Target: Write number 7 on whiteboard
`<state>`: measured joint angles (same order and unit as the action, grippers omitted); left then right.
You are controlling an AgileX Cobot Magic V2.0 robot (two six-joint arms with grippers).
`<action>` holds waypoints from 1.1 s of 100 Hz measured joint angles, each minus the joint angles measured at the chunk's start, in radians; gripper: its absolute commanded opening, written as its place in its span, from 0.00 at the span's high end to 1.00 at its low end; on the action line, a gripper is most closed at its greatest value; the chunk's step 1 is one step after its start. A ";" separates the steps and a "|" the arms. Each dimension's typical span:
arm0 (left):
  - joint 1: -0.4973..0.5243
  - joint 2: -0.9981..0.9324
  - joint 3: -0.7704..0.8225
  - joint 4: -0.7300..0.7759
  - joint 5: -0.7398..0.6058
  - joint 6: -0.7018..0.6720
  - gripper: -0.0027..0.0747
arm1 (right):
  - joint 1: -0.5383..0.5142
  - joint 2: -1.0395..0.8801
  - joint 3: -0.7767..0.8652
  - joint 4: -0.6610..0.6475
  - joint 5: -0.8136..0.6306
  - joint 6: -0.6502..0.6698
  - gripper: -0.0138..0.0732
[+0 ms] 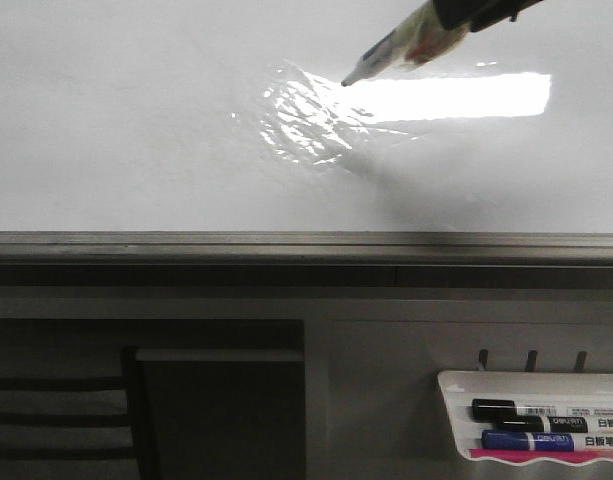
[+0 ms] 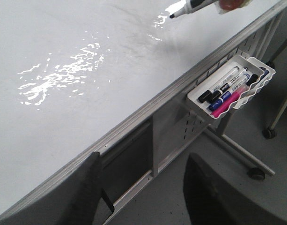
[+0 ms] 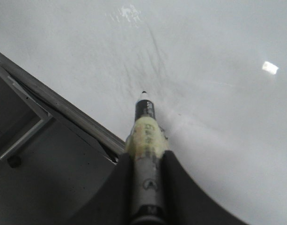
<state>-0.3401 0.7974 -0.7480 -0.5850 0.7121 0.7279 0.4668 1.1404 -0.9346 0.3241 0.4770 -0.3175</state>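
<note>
The whiteboard fills the upper half of the front view, with a bright rectangular reflection and a grey bottom rail. My right gripper is shut on a marker wrapped in yellowish tape. The marker comes in from the upper right and its tip hovers in front of the board, beside the reflection. It also shows in the left wrist view. I see no number 7 on the board. My left gripper is open and empty, low in front of the rail.
A small white marker tray hangs below the rail at the lower right and holds black, blue and pink markers; it also shows in the left wrist view. A dark panel sits under the rail. Faint erased smudges mark the board.
</note>
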 measured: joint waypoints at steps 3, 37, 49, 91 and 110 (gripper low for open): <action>0.000 0.003 0.000 0.000 0.000 0.000 0.50 | 0.004 0.026 -0.020 0.000 0.003 0.000 0.89; 0.000 0.022 0.001 -0.002 -0.002 0.000 0.50 | 0.021 0.157 -0.061 -0.002 -0.068 0.000 0.89; 0.000 0.022 0.001 -0.002 -0.002 -0.001 0.50 | -0.025 0.158 -0.065 0.007 -0.044 0.000 0.89; 0.000 0.022 0.001 -0.004 -0.002 -0.001 0.50 | -0.116 0.116 -0.066 0.028 0.033 0.000 0.89; 0.000 0.022 0.001 -0.004 -0.002 -0.001 0.50 | -0.083 0.126 -0.055 0.019 0.054 0.000 0.89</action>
<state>-0.3401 0.8198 -0.7471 -0.5894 0.7100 0.7267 0.3835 1.2660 -0.9899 0.3433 0.5307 -0.3175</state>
